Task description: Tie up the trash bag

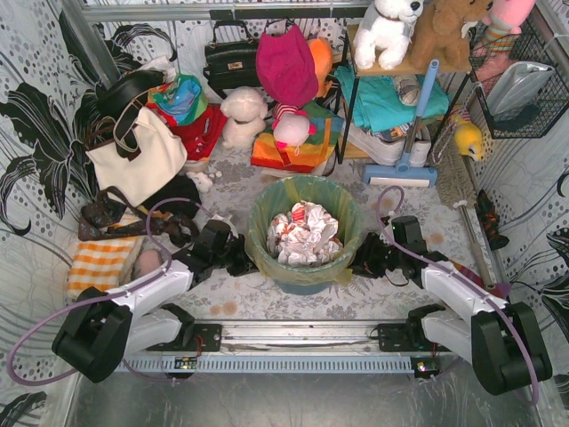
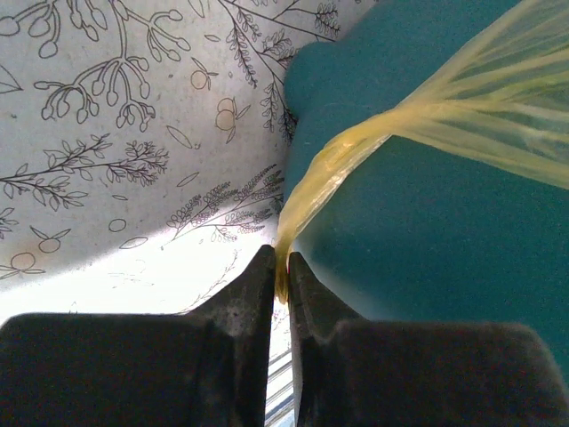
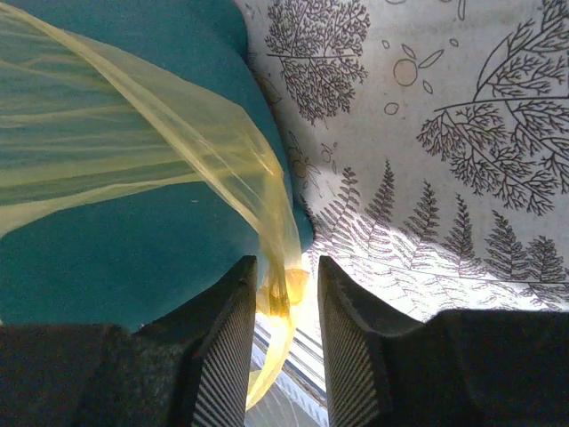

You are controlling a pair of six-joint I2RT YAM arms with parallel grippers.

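Observation:
The yellow trash bag (image 1: 302, 197) lines the teal bin (image 1: 307, 283) at the table's middle, with crumpled white paper (image 1: 304, 233) inside. My left gripper (image 1: 243, 260) sits at the bin's left side. In the left wrist view it (image 2: 280, 267) is shut on a twisted yellow handle strip (image 2: 338, 160) that stretches up across the bin wall (image 2: 427, 240). My right gripper (image 1: 363, 263) sits at the bin's right side. In the right wrist view it (image 3: 286, 277) is open, with the other handle strip (image 3: 267, 213) hanging loose between its fingers.
A cream tote bag (image 1: 138, 151), an orange checked cloth (image 1: 100, 262), soft toys (image 1: 244, 116), a black handbag (image 1: 229, 60) and a shelf (image 1: 391, 98) crowd the back and left. A mop (image 1: 409, 151) leans at the back right. A metal rail (image 1: 302, 334) runs along the near edge.

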